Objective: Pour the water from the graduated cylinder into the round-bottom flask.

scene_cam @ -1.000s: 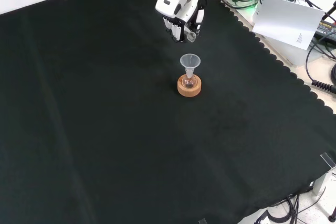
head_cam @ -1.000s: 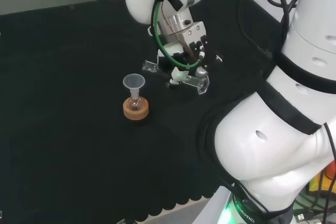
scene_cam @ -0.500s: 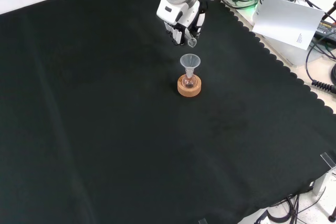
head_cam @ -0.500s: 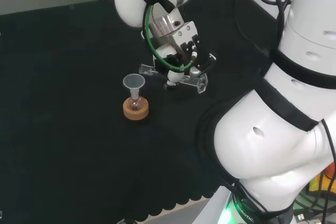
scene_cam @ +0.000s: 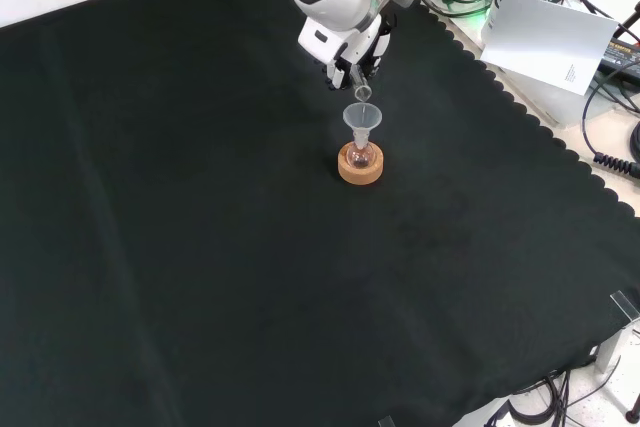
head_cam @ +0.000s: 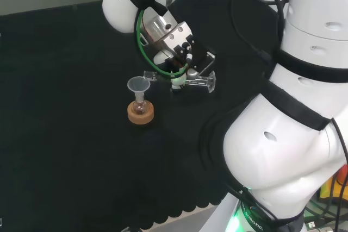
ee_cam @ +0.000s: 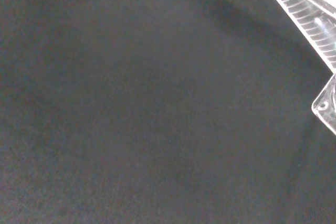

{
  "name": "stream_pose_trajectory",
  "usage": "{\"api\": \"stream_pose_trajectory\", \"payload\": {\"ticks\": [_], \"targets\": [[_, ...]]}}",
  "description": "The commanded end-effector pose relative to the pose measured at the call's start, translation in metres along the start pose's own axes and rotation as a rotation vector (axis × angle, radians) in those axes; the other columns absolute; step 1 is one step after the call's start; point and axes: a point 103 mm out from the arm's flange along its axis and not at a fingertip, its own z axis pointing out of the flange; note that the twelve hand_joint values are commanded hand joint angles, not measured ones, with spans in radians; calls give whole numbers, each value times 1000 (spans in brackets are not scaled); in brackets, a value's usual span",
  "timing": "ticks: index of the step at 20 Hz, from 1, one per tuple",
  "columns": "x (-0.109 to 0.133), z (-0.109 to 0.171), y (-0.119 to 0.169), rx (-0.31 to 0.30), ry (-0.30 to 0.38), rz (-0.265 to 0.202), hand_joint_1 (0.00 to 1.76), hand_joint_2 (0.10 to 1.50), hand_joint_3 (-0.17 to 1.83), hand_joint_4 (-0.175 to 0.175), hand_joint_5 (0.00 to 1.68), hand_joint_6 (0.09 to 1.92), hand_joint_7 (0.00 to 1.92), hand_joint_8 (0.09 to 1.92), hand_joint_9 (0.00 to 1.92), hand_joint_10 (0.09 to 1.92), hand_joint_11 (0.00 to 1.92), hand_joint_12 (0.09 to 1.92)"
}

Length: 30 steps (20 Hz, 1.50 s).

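Observation:
A small round-bottom flask [head_cam: 140,107] [scene_cam: 360,155] stands in a cork ring [head_cam: 140,114] [scene_cam: 360,170] with a clear funnel [head_cam: 138,85] [scene_cam: 362,117] in its neck. The hand [head_cam: 175,58] [scene_cam: 350,47] is shut on the clear graduated cylinder [head_cam: 185,81], which lies almost level. In the head view its mouth [head_cam: 149,75] points left, just right of and slightly above the funnel's rim. In the front view the mouth [scene_cam: 363,93] hangs right over the funnel. The wrist view catches the cylinder's ribbed clear foot [ee_cam: 315,19] over black cloth.
The arm's white links [head_cam: 293,134] take up the head view's right side. In the front view the cloth's scalloped edge [scene_cam: 540,127] runs down the right, with a white sheet [scene_cam: 550,37] and cables beyond it. Open black cloth lies around the flask.
The hand has carried the cylinder left in the head view, toward the funnel, and tipped it nearer to level. Its mouth now sits by the funnel's rim. Flask and ring have not moved.

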Motion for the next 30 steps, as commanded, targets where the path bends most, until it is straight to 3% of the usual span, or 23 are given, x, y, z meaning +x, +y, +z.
{"api": "stream_pose_trajectory", "payload": {"ticks": [1, 13, 30], "targets": [[3, -5, -1, 30, -53, 26, 1273, 1077, 0, -175, 1050, 895, 1080, 873, 1470, 87, 1262, 724], [3, -12, -1, 93, -103, 57, 1273, 1078, 0, -175, 1049, 897, 1079, 875, 1471, 87, 1262, 723], [5, -22, -4, 111, -178, 94, 1272, 1079, 1, -175, 1046, 901, 1076, 880, 1472, 87, 1260, 720]]}}
